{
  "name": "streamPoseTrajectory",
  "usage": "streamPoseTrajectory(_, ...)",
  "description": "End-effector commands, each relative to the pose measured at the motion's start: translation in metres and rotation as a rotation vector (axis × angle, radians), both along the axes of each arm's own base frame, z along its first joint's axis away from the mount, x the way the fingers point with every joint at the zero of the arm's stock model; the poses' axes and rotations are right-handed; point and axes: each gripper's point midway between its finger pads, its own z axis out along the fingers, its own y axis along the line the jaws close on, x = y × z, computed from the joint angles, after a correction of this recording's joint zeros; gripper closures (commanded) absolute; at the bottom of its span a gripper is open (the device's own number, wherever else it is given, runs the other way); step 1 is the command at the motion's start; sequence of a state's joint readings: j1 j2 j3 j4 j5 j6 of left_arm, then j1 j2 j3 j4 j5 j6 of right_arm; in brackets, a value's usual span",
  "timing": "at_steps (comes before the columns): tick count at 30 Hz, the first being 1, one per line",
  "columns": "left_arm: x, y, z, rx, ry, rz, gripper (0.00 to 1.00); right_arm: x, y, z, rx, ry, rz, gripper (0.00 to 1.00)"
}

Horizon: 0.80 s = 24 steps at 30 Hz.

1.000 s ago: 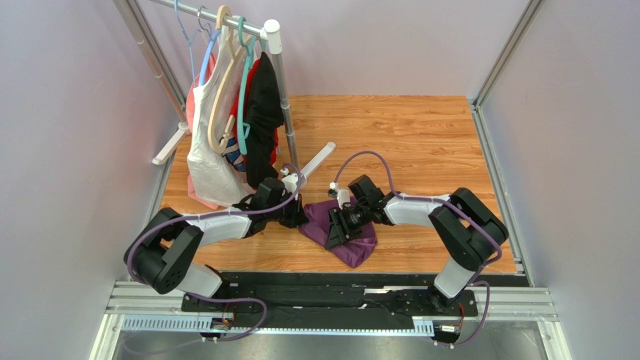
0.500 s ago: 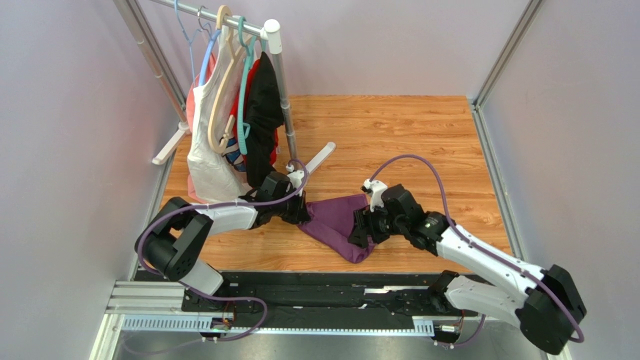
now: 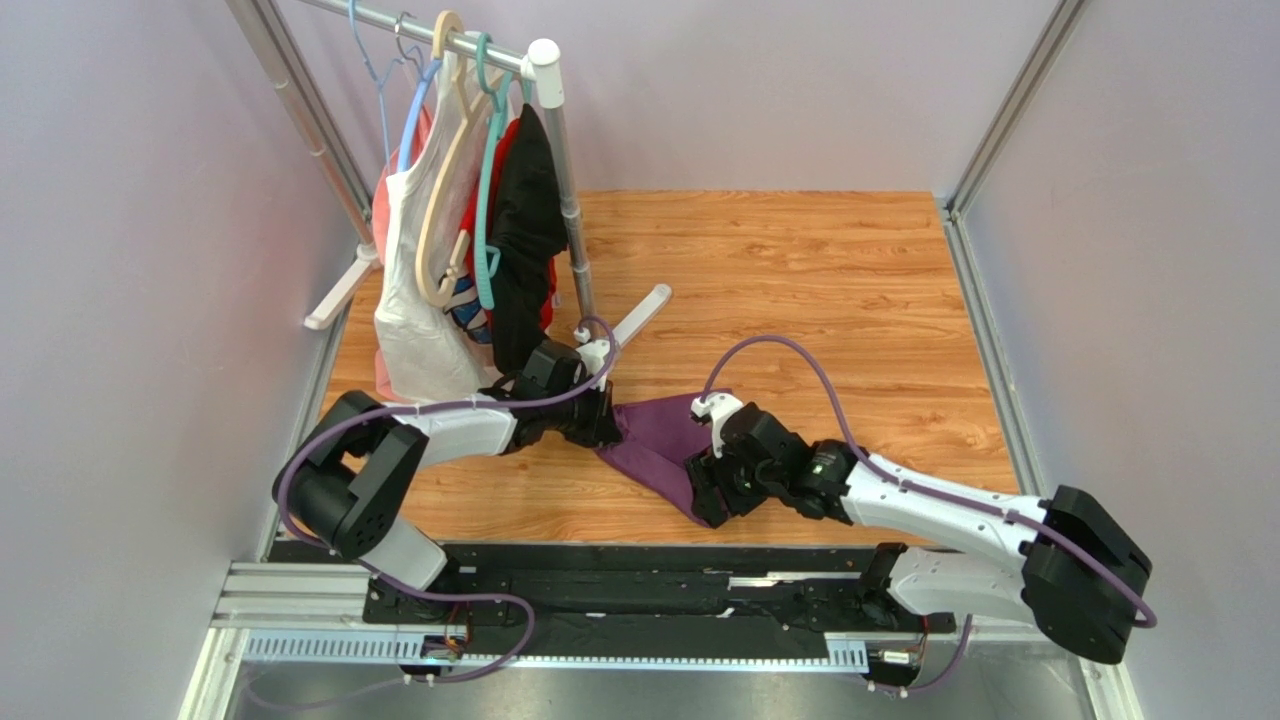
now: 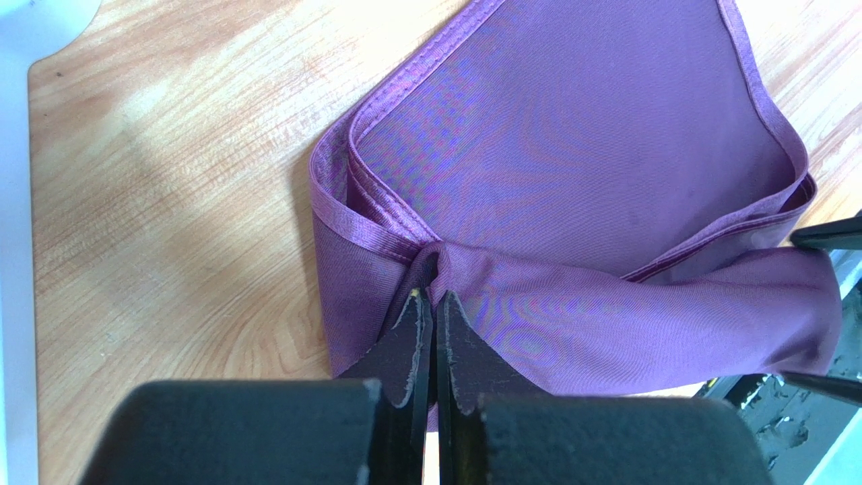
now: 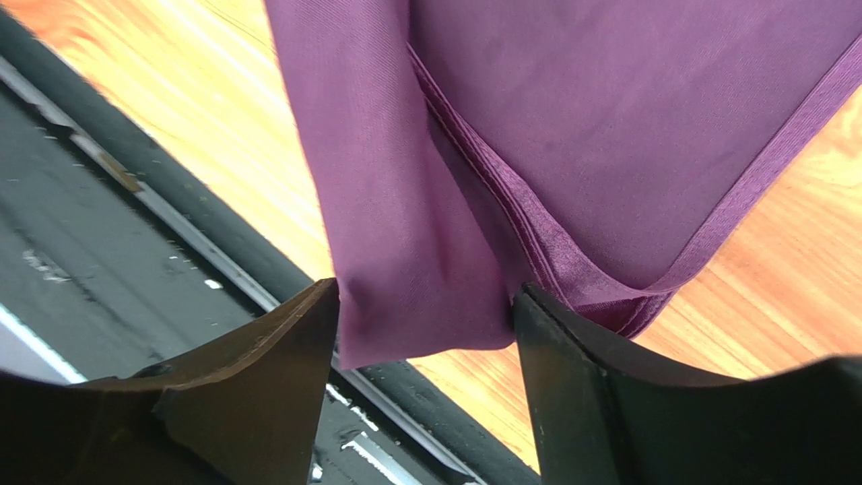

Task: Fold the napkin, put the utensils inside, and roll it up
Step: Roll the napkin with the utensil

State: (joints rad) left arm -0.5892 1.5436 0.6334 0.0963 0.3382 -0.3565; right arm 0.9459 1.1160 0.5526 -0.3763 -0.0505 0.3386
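Note:
The purple napkin (image 3: pixel 661 443) lies bunched and folded on the wooden table between the two arms. My left gripper (image 3: pixel 604 431) is shut on its left edge; the left wrist view shows the black fingertips (image 4: pixel 415 323) pinching a fold of the napkin (image 4: pixel 567 202). My right gripper (image 3: pixel 706 495) is at the napkin's near right corner. In the right wrist view its jaws stand wide apart with a hanging flap of the napkin (image 5: pixel 425 222) between the fingers (image 5: pixel 567 364), touching the right one. The wooden fork and spoon are out of view.
A clothes rack (image 3: pixel 549 90) with white, red and black garments (image 3: pixel 466 255) on hangers stands at the back left, its white foot (image 3: pixel 639 315) close behind the left gripper. The black base rail (image 3: pixel 661 578) runs along the table's near edge, just below the napkin.
The right arm swung out to the right and its gripper moved to the napkin's near right corner. The napkin stayed about as wide as before. The left gripper kept its hold.

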Motion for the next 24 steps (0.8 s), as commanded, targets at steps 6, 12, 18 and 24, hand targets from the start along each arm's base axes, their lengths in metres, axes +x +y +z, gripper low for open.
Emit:
streamPoseTrajectory(6, -0.001, 0.004, -0.004, 0.033, 0.011, -0.017, 1.00, 0.005, 0.009, -0.003, -0.024, 0.011, -0.010, 0.44)
streamPoseTrajectory(12, -0.002, 0.006, -0.007, 0.047, 0.019, -0.019, 1.00, -0.001, 0.008, -0.007, -0.014, 0.070, -0.056, 0.60)
streamPoseTrajectory(18, 0.000, 0.006, -0.005, 0.045, 0.017, -0.002, 1.00, -0.016, 0.008, -0.021, -0.021, 0.166, -0.064, 0.76)
streamPoseTrajectory(24, 0.002, 0.005, 0.002, 0.032, 0.002, 0.008, 1.00, -0.025, 0.002, -0.042, -0.036, 0.264, -0.072, 0.88)
